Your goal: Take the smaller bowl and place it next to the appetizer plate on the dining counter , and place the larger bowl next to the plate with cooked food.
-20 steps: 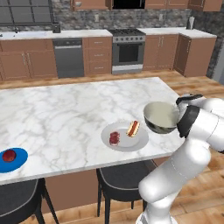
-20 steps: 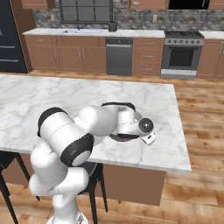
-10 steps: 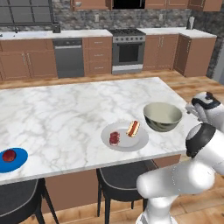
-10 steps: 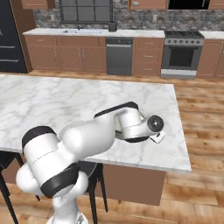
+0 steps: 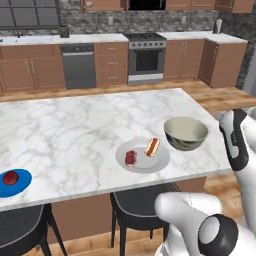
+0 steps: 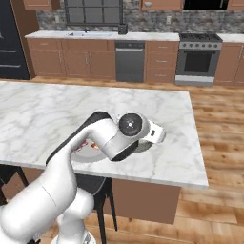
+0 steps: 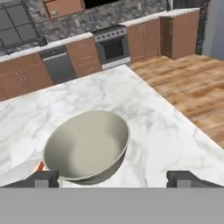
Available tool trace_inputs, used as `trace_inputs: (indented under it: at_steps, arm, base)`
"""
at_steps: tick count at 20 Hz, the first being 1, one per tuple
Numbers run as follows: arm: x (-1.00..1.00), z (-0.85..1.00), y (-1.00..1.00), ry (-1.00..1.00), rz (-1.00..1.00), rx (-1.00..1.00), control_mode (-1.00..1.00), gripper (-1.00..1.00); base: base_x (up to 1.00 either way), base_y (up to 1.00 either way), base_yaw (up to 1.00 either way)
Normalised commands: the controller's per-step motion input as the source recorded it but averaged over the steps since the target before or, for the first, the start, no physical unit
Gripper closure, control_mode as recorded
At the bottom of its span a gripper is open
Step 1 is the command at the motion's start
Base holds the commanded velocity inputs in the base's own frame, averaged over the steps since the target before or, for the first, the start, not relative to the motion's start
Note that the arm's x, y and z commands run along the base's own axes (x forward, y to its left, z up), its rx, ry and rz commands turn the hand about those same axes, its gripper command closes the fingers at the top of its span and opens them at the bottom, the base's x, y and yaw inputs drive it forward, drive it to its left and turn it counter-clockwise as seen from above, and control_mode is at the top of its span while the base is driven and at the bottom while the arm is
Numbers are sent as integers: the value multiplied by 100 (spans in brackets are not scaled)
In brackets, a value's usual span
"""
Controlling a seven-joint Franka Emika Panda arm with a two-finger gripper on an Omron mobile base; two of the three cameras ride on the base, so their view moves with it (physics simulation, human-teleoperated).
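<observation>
On my screens, the larger bowl [image 5: 186, 133] stands upright on the dining counter [image 5: 75, 130], right of centre in the left base view, just beside the plate with cooked food [image 5: 142, 155] and a little apart from it. The bowl's cream inside is bare; nothing lies in it. The white plate carries two reddish-brown pieces, one dark and rounded at its left, one longer and paler at its upper right. At the far lower left of that same view the appetizer plate [image 5: 13, 182] sits near the counter's front edge, well apart from the others, with one small red morsel at its centre.

In the hand view the bowl [image 7: 86, 145] sits left of centre, low in the frame, its rim level and its hollow plain, with an edge of the white plate [image 7: 19, 171] showing at the lower left. The gripper [image 7: 113, 178] has its two dark tips spread wide at the bottom edge, one on either side, touching nothing; the bowl rests free on the marble [image 7: 166, 131].

In the right base view my arm hides most of the bowl and plate.
</observation>
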Motion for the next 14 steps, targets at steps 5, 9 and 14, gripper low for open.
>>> trace_inputs:
  at_steps: [5, 9, 14]
  arm:
    - [-65, 99, 100, -26, 0, -31, -100, -100]
    - [-26, 86, 90, 12, 0, -24, -100, -100]
    - [0, 60, 33, 48, 0, -16, -100, -100]
  base:
    - [0, 0, 0]
    - [0, 0, 0]
    - [0, 0, 0]
